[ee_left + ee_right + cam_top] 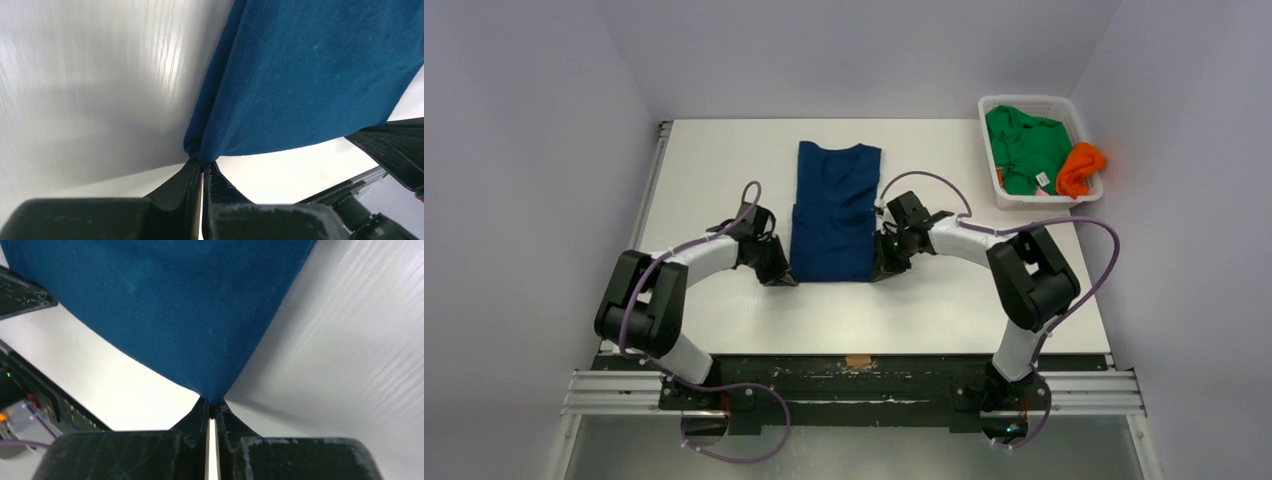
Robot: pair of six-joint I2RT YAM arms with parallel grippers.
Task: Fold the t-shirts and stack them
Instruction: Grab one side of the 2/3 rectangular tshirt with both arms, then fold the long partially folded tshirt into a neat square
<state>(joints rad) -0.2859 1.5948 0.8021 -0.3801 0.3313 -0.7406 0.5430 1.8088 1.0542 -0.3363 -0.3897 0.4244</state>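
Presently, item one: dark blue t-shirt (834,205), flat on the table (944,300), apparently already folded lengthwise into a narrow column, no print showing. Left gripper (202,167): jaws pinched together on the shirt's near left corner, cloth fanning away ahead of the fingertips. Right gripper (212,409): likewise clamped on the near right corner. The shirt spans the gap between the two grippers and runs away from both. Item two: green t-shirt (1024,150), crumpled in the white basket (1024,100), well beyond the right gripper on its outer side. Item three: orange t-shirt (1081,168), bunched in the same basket, touching the green one. Progress, as judged: first shirt part-folded, crosswise fold outstanding; two shirts unfolded; no stack begun. Markings: small white tag (1043,180) on the green shirt, too small to read; no other writing visible.
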